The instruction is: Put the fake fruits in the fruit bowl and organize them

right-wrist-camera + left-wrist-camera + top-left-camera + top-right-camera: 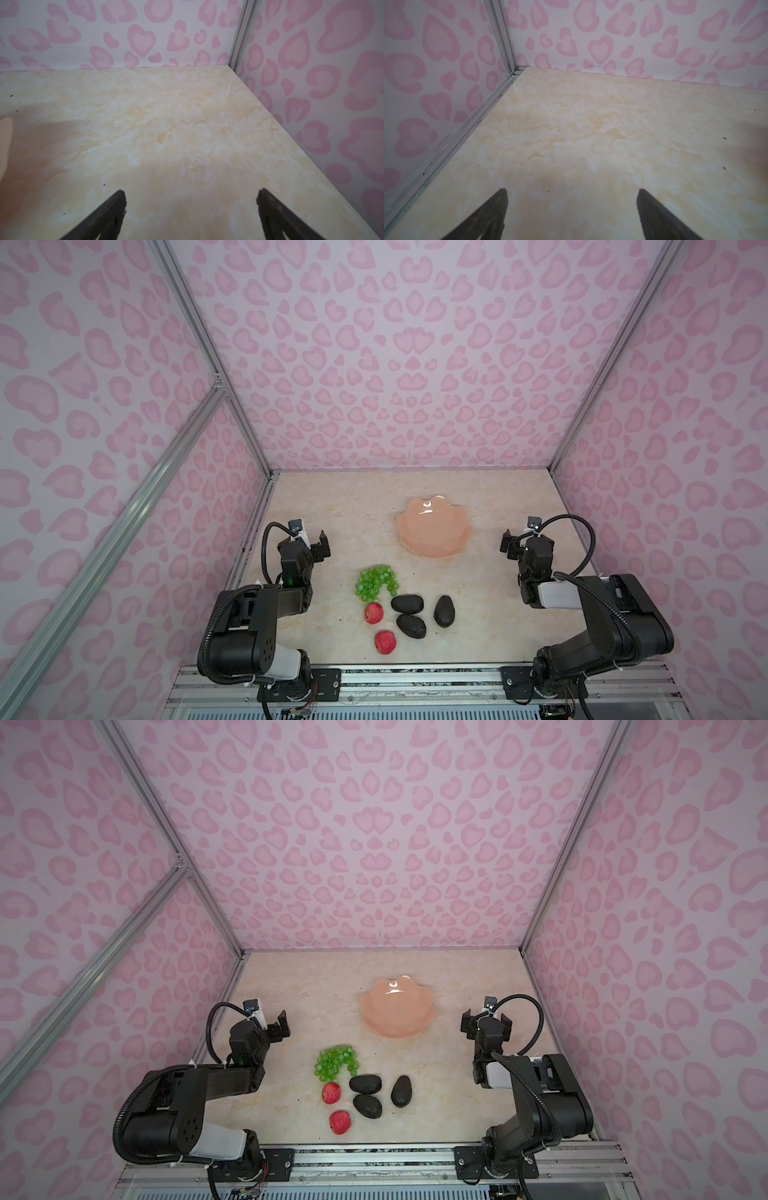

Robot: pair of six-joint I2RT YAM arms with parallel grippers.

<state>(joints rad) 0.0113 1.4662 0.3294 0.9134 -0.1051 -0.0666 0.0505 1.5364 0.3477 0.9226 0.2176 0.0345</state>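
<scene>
Plainly nothing is in the fruit bowl (434, 531) yet: it sits bare on the table (332, 506), at about 1 o'clock from the table's middle in both top views. All the fruit lies in one cluster toward 6 o'clock. The grapes (376, 581) are at the cluster's 11 o'clock and the three avocados (407, 604) at its 3 o'clock. The two apples (373, 613) are at its 7 o'clock, the farther one just beside the grapes. The left gripper (572, 190) hangs at 9 o'clock and the right gripper (191, 190) at 3 o'clock. Both have their jaws spread wide with nothing between them; the wrist views show only bare tabletop there.

The step in hand, I judge, is the first pick. The best start looks like the lone avocado (444, 611) at the cluster's 3 o'clock edge, which stands apart from its neighbours and lies nearest the right arm. Come straight down over it and close across its narrow width, not along its length. Carry it to the bowl's 12 o'clock side and let go low, since the dish is shallow and glossy and a dropped fruit would likely roll out. Fill from the far side toward 6 o'clock. The apples, being round, need a centred grip. Leave the grapes for last, and let only one arm be over the bowl at a time
</scene>
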